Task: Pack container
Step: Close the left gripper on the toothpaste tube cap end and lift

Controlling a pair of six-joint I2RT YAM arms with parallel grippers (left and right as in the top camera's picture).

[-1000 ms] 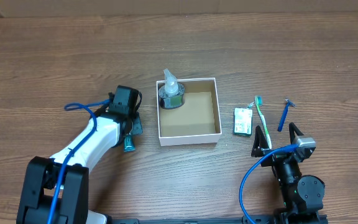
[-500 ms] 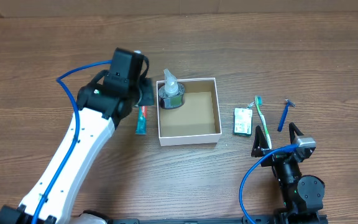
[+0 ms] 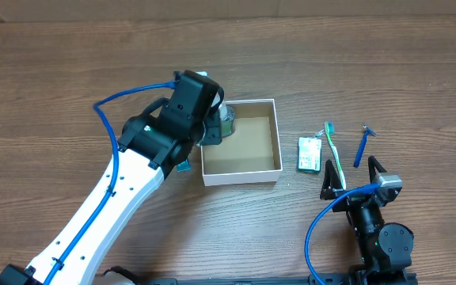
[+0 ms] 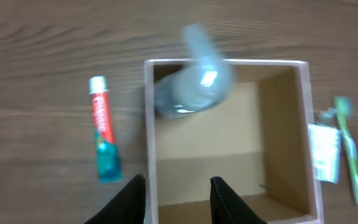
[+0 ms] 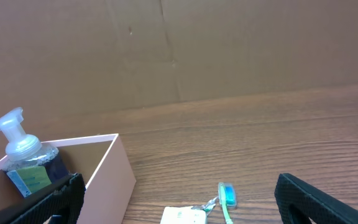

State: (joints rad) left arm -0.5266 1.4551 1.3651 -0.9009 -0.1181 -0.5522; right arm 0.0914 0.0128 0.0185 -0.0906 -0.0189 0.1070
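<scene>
Find container [image 3: 241, 179] at centre of overhead frame, on wood table [image 3: 355, 63], w/ pump bottle [image 4: 194, 87] standing in its upper-left corner. Prob. light, thin cardboard: stiff enough to nudge, but likely to slide on the wood or dent if squeezed hard, and heavier toward the bottle corner. Best to pinch one wall over the rim, lower or right side of frame, away from bottle

Left gripper [image 4: 179, 202]: spread, holding nothing, bottom centre of left wrist frame, one finger each side of container's left wall; can't tell if touching. Right gripper [image 3: 353, 179]: wide apart, empty, lower right of overhead

Only in left wrist view: whole toothpaste tube [image 4: 104, 137], just left of container; in overhead mostly hidden under left arm [image 3: 125, 190]. Sharp in overhead: toothbrush [image 3: 332, 146], blue razor [image 3: 362, 146], small green-white packet [image 3: 310, 154], all right of container; blurred at right edge of left wrist frame. Only in right wrist view: side-on look at bottle label & container wall height
</scene>
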